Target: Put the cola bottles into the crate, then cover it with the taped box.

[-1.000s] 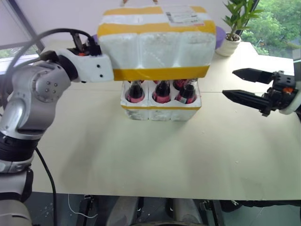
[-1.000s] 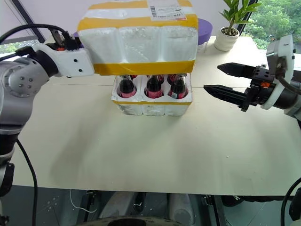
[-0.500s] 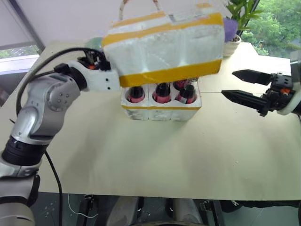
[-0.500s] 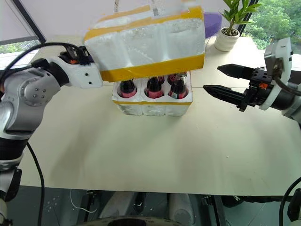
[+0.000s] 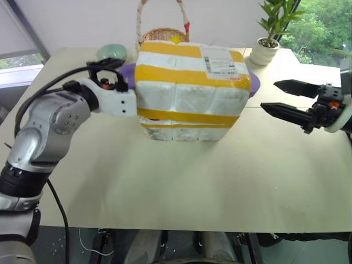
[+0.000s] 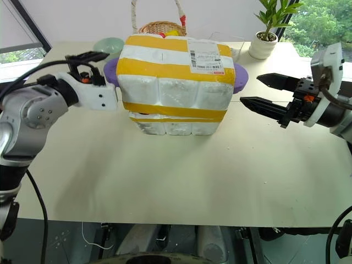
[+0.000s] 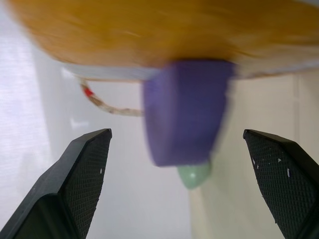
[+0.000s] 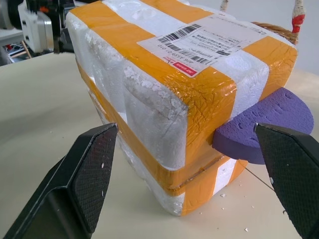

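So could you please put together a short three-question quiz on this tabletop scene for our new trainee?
1. True or false: the large white foam box with yellow tape bands rests on the low white foam crate.
2. How do the left gripper and the right gripper stand? A) both open B) both shut C) one holds a bottle
3. Which woven thing stands behind the box?

Key: 1 true. 2 A; both are open and grip nothing. 3 the brown wicker basket with the tall handle.
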### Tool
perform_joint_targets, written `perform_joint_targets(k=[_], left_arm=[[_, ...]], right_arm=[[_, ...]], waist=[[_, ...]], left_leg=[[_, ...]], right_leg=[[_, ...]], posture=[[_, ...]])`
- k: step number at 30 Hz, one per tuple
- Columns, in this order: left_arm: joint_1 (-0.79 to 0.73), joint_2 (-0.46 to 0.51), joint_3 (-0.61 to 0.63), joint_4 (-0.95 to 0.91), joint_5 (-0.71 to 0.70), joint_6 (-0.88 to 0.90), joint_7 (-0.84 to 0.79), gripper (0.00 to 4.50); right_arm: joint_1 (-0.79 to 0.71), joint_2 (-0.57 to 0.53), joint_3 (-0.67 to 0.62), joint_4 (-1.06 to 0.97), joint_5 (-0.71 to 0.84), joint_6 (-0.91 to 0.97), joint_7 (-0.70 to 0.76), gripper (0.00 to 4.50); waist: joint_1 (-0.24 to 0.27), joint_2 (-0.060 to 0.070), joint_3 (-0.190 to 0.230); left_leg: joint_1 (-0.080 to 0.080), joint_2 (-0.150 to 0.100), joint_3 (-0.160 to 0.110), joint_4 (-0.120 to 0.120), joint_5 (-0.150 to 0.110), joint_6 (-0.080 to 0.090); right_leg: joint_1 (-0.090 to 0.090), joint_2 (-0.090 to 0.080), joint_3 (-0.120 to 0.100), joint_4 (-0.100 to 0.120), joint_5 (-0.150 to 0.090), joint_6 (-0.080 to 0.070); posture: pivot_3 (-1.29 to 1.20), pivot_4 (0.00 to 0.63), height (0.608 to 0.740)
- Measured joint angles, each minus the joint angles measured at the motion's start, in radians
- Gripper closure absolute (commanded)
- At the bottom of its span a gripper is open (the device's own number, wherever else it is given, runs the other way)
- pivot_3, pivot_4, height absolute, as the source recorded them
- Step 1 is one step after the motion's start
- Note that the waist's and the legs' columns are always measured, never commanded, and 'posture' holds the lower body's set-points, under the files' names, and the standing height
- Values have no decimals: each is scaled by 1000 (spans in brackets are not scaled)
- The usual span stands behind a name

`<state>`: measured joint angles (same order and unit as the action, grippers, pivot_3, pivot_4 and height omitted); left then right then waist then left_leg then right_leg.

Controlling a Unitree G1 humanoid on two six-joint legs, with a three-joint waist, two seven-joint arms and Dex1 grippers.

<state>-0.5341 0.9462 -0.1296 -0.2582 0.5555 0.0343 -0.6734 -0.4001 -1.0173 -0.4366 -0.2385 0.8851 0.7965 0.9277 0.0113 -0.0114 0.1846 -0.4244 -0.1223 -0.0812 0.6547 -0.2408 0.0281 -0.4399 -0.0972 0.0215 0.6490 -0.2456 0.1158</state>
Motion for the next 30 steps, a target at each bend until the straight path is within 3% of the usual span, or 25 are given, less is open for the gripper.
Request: perform_joint_targets(k=[5,11,12,16,22,25,30], left_arm=[[187,105,55,-9,16,-103,23,68],[274,153,120,65,-20,-217,52,68],[275,145,144,76,-68,-199,36,68],[287,54,324,91,-537,100,-222,68],[224,141,536,84,-1122,634,-524,68],[142,202,593,126,-1271,782,-582,68],[-32,204,581,185,-1413,925,-564,68]], right_arm=[[-1,1,3,9,-9,-8,3,0],[-17,1,26,32,-21,-18,15,0],[-21,1,32,34,-24,-19,18,0],[-34,1,40,53,-40,-26,34,0],[-36,-1,52,84,-62,-39,67,0],[-38,-2,57,90,-77,-40,76,0],[-149,29,90,104,-56,-25,72,0]], waist=[[1,0,0],[3,0,0],[2,0,0],[-2,2,-1],[-7,1,0],[-7,2,-1],[-11,2,-1]], left_leg=[[0,0,0,0,0,0],[0,0,0,-1,0,0],[0,0,0,-1,0,0],[0,1,0,-1,0,0],[0,1,-1,0,0,0],[1,1,0,0,0,0],[2,1,0,0,0,-1]], right_leg=[[0,0,0,0,0,0],[0,-1,0,-1,0,0],[0,-1,0,-1,0,0],[-1,0,-1,0,0,0],[0,0,-1,0,0,0],[1,0,-2,0,0,0],[1,0,-1,0,0,0]], posture=[[0,150,738],[0,150,738],[0,150,738],[0,150,738],[0,150,738],[0,150,738],[0,150,738]])
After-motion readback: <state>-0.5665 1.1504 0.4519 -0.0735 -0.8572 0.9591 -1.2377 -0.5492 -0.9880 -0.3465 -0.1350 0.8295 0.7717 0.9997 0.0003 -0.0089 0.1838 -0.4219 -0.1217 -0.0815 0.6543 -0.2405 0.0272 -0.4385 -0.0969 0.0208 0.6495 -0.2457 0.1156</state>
